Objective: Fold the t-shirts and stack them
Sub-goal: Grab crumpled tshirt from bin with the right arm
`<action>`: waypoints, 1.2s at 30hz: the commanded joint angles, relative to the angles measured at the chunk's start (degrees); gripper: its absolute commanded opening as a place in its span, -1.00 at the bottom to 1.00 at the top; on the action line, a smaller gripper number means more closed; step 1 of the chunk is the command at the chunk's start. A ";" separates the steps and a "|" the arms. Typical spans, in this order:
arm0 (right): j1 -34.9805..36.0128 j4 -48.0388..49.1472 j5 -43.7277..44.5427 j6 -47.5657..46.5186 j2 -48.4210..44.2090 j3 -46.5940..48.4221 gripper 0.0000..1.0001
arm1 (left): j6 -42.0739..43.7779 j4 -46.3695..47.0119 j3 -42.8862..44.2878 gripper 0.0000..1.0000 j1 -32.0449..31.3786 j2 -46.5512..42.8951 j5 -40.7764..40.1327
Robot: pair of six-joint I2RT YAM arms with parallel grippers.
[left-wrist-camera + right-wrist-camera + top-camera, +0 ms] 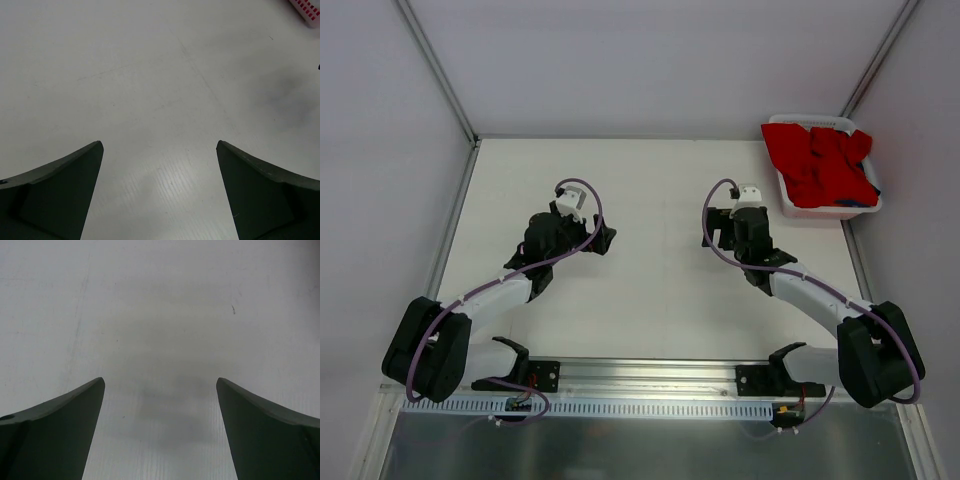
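Observation:
The red t-shirt (pixel 823 163) lies crumpled in a white basket (pixel 790 205) at the table's far right corner. A sliver of dark blue cloth (pixel 871 190) shows at the basket's right side, mostly buried under the red one. My left gripper (pixel 604 238) hovers over the bare table left of centre, open, with nothing between its fingers (pixel 75 180). My right gripper (pixel 714 228) hangs right of centre, short of the basket, also open and empty; in the right wrist view only white table shows between the fingers (pixel 260 420).
The white table (pixel 650 290) is walled by white panels at the back and both sides. A corner of the basket (pixel 306 10) shows at the top right of the left wrist view. The arm bases sit on the near rail (pixel 650 375).

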 commanded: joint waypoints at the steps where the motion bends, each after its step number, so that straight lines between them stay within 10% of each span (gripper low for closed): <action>1: -0.31 2.30 -0.71 0.76 -0.86 0.62 0.99 | 1.35 0.63 0.60 0.98 -0.27 -1.31 -0.25; 16: -3.38 -7.35 0.44 0.95 -2.80 14.75 0.99 | 1.08 0.89 0.51 0.98 -0.35 -1.75 0.89; 36: -31.34 -25.29 -20.65 6.14 22.69 49.65 0.99 | 0.03 2.73 -0.89 0.98 -0.35 -3.15 1.68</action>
